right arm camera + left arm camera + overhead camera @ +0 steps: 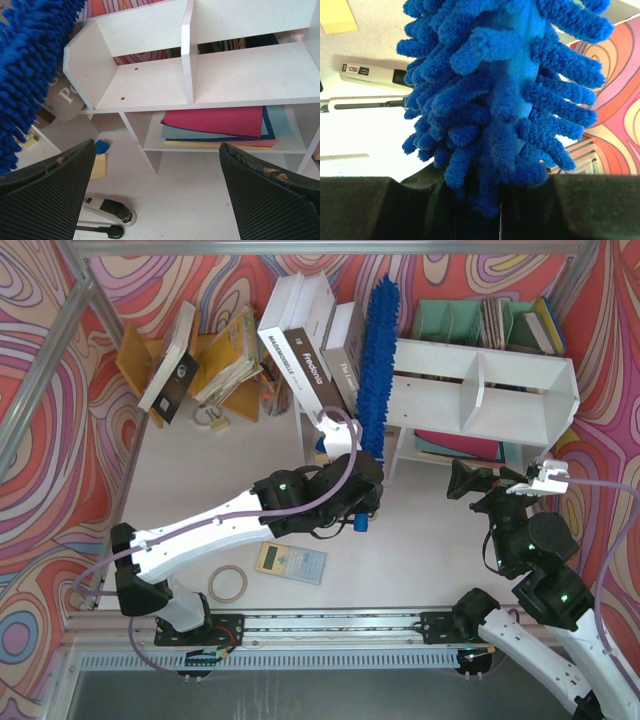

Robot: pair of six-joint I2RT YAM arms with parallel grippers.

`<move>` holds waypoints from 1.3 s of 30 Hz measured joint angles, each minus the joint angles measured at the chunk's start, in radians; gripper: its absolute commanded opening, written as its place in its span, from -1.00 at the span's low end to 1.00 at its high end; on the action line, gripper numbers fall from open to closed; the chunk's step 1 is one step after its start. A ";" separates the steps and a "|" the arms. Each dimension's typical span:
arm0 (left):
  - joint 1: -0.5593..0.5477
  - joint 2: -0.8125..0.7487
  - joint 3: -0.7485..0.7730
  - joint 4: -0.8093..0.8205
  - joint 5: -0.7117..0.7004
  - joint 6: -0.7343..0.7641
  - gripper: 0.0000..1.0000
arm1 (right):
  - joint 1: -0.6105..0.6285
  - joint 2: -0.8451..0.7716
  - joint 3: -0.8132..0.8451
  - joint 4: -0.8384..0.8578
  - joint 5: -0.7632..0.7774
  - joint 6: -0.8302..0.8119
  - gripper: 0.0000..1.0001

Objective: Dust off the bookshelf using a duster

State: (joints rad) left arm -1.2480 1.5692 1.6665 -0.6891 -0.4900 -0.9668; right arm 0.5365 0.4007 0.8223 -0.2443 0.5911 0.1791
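Toward 7 o'clock on the table, a tape roll [228,583] is lying just beside a calculator [291,562]. Above them the left arm is reaching in toward the middle, and the left claw [475,197] is pinching the duster [378,350] low down, where the fluffy head meets the handle. Its two dark fingers are pressing in close on either side, and blue strands are spilling over them. From that grip the head is pointing toward 12 o'clock, with leaning books [305,355] at its 9 o'clock. The bookshelf [520,365] is sitting at its 3 o'clock, just beside it; the pictures do not show whether fibres are touching the end panel. Coloured folders [215,122] are lying on the lower level. At roughly 6 o'clock from the shelf's divider, the right claw [157,146] is hanging with its fingers spread wide, holding nothing and apart from the shelf.
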 measured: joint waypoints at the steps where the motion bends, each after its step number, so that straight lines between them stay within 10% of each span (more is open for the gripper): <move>1: 0.000 -0.008 0.000 -0.001 -0.006 0.005 -1.00 | 0.000 0.000 0.000 0.000 0.000 0.000 0.98; 39: 0.037 -0.023 -0.037 0.067 0.075 0.032 -1.00 | 0.000 0.005 0.000 0.000 0.003 0.000 0.97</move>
State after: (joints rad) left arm -1.2106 1.5463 1.6295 -0.6220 -0.4152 -0.9348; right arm 0.5365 0.4061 0.8223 -0.2440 0.5938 0.1795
